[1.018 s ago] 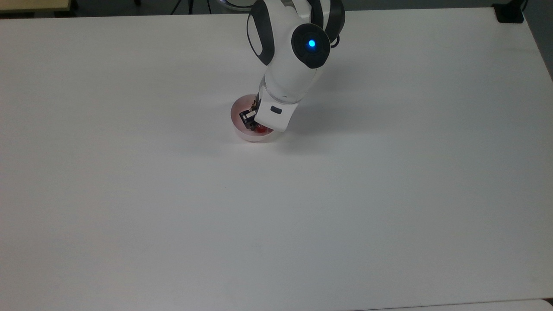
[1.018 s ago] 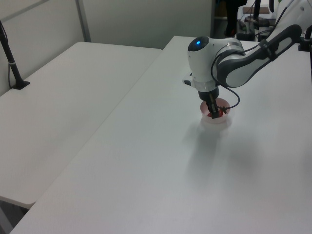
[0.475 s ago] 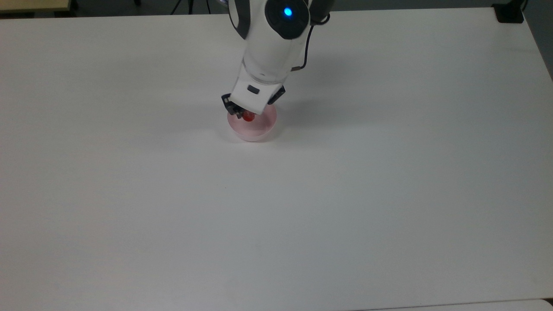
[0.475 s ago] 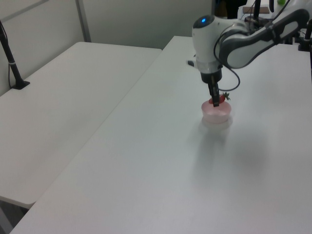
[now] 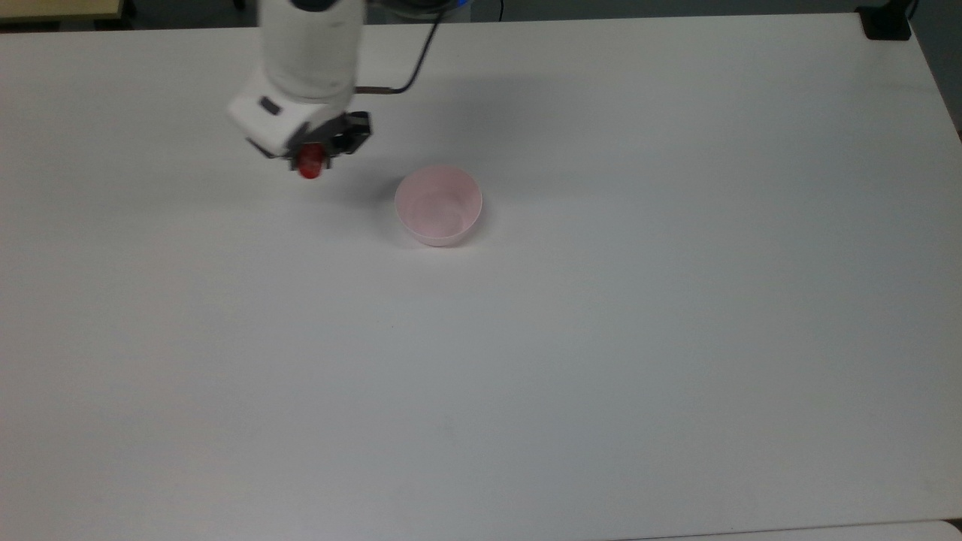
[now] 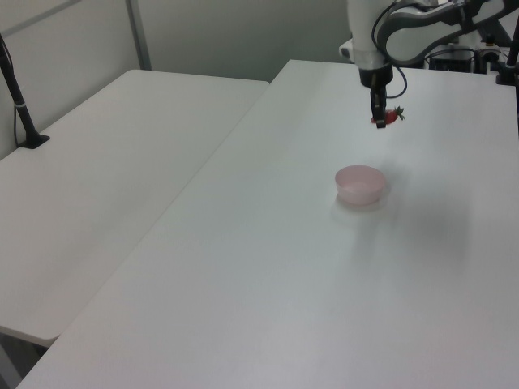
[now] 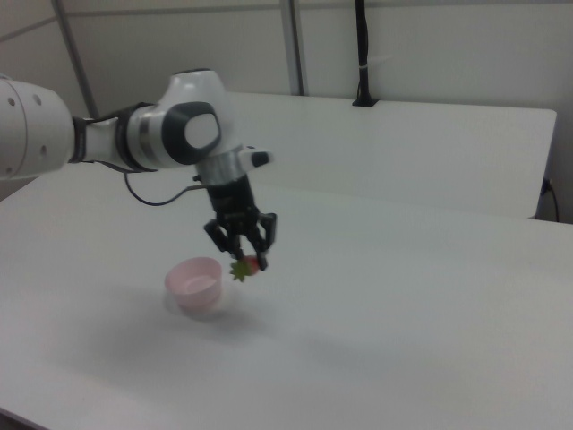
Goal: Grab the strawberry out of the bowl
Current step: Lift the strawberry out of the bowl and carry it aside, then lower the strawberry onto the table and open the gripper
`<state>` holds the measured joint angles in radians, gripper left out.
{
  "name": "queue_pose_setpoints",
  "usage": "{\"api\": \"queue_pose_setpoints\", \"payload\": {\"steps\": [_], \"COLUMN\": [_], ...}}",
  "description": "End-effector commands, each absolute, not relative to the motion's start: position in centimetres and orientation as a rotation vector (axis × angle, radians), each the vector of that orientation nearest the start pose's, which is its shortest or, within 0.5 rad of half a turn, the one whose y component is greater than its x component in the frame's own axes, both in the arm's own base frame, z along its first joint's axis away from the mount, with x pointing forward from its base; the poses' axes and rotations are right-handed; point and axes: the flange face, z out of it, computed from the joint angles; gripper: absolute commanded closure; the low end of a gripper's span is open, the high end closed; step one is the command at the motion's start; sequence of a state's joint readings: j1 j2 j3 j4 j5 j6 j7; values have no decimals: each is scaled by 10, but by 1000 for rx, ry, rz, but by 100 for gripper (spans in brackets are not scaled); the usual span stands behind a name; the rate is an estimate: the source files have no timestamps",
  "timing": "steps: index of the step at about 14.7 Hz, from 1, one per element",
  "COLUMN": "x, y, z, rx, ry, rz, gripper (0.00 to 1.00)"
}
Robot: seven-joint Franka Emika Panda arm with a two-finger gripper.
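Aloft, the pincer (image 5: 312, 154) is clamped on the strawberry (image 5: 310, 163), beside the bowl (image 5: 438, 204).

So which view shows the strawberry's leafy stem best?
The right view: the strawberry hangs in the gripper with its green leaves fanned out. The left view shows the stem small, at the fruit's right. The top view shows red fruit below the fingers.

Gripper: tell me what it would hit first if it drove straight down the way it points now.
Probably bare table. The gripper points down, holding the strawberry above the table, off to the top view's left of the bowl.
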<state>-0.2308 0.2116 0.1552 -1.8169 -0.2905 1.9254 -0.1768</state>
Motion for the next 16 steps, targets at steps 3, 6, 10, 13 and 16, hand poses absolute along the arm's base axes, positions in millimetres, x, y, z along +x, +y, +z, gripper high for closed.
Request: {"api": "queue_pose_setpoints", "payload": {"steps": [3, 6, 10, 13, 16], "x": [611, 614, 611, 610, 609], "y": [-158, -182, -200, -205, -208], "z": [390, 361, 334, 327, 333], "rx": [-3350, -3354, -3347, -3347, -3352], "ry": [-311, -303, -266, -236, -190], "rz": [9, -6, 40, 50, 34], "gripper": [87, 87, 83, 42, 0]}}
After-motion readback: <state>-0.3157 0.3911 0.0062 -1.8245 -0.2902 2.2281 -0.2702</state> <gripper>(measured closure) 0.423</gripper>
